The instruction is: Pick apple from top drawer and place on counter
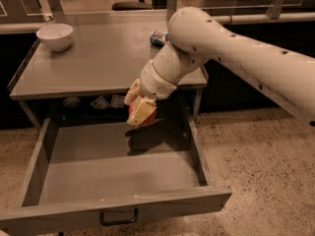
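The gripper (140, 108) hangs from the pale arm over the back of the open top drawer (113, 166), just below the counter's front edge. Its fingers (139, 111) are shut on the red apple (148, 118), which peeks out red at the lower right between them and is held clear above the drawer's flat grey bottom. The apple is mostly hidden by the fingers. The grey counter (98, 58) stretches behind and above the gripper. The drawer's black handle (118, 218) shows on its front.
A white bowl (55, 36) stands at the counter's back left. A crushed blue can (158, 37) lies at the back right, partly behind the arm. The arm crosses the counter's right side. Dark cabinets flank the table; speckled floor lies to the right.
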You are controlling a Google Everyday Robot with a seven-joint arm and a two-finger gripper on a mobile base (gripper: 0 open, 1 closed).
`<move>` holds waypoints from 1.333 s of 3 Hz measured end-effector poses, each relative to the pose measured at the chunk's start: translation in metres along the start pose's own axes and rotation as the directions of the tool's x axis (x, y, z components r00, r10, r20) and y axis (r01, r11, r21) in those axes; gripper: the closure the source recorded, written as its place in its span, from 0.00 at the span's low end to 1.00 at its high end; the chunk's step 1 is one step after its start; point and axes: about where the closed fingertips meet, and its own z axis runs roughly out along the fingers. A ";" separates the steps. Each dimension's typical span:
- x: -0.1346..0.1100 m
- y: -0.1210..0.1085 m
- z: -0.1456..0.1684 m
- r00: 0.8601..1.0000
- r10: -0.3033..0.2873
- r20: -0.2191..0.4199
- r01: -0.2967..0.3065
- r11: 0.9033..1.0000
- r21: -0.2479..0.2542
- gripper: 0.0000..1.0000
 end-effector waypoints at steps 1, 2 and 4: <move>-0.020 -0.036 -0.034 1.000 -0.013 -0.006 0.013 0.999 0.050 1.00; -0.041 -0.069 -0.066 1.000 -0.016 -0.020 0.018 0.994 0.107 1.00; -0.052 -0.144 -0.056 0.999 0.012 -0.051 -0.005 0.991 0.130 1.00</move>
